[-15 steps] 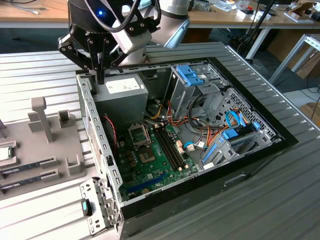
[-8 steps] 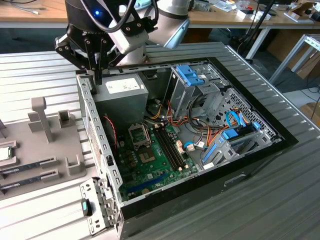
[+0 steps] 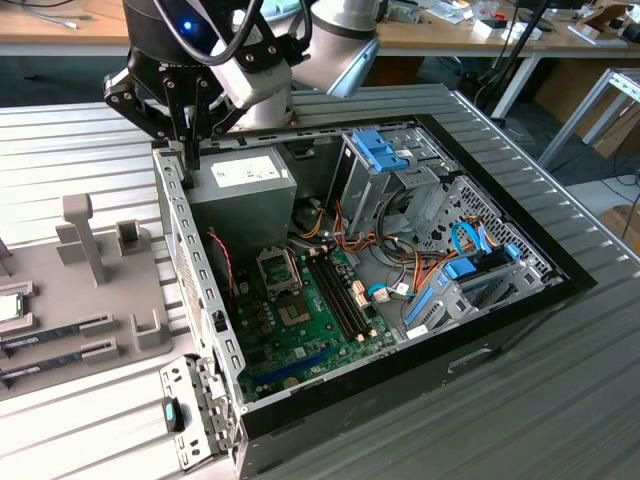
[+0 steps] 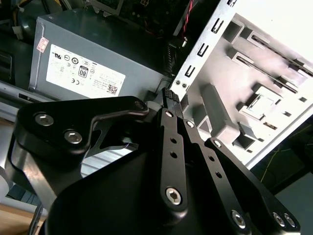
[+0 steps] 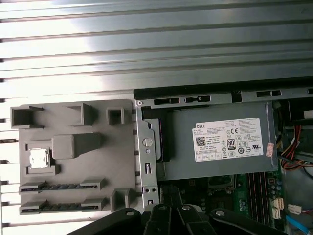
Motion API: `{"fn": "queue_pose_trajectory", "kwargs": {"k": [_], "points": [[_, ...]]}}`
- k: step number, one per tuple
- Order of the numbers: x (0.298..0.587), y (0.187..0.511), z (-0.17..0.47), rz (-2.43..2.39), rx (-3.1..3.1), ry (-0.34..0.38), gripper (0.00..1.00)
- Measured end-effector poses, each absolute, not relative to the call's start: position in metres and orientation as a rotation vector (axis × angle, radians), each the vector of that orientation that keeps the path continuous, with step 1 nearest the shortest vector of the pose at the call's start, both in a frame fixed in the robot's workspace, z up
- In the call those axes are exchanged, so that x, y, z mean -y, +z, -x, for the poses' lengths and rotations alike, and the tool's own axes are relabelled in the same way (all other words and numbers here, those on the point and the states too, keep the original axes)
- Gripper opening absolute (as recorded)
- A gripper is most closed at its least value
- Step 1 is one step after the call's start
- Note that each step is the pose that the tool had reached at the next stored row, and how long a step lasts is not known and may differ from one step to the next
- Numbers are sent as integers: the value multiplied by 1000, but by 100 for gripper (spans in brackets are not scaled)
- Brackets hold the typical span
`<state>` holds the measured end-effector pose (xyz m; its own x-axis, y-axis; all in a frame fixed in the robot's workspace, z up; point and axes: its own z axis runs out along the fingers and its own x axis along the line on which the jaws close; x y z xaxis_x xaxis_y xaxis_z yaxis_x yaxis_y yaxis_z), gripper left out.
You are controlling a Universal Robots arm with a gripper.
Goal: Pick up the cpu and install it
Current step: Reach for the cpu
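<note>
A ribbed metal bench (image 3: 560,400) carries an open computer case (image 3: 430,385) lying on its side. In the exterior view the robot arm (image 3: 340,30) reaches in from the top.

A grey moulded tray (image 3: 100,290) lies on the bench just beside the case, on the exterior view's left, against the case's perforated metal side wall (image 3: 195,270).

Inside the case, a grey power supply (image 3: 240,195) with a white label sits at the end nearest the arm. The green motherboard (image 3: 310,330) lies beyond it, and near the board's middle is a square processor socket (image 3: 280,270) framed in metal.

The pincer (image 3: 190,150) hangs over the corner of the case, above the top edge of the side wall, between the power supply and the tray. In the second wrist view the pincer (image 4: 169,94) has its two black fingers (image 4: 166,127) pressed together along their length, with nothing between them. Their ribbed tips are near the wall's slotted edge, but I cannot tell whether they touch it.

Two long memory sticks (image 5: 61,186) lie in parallel slots of the tray.

The cpu (image 5: 39,158), a small silvery square, lies flat in its own square pocket of the tray beside those slots. In the exterior view the cpu (image 3: 8,306) is at the far left edge, well apart from the pincer and from the socket.
</note>
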<state>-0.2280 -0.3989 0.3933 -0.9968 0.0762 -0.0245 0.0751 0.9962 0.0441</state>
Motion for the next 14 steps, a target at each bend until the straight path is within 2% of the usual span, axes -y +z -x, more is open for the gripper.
{"fn": "queue_pose_trajectory", "kwargs": {"k": [14], "points": [[399, 393, 236, -118, -3112, 67, 11]]}}
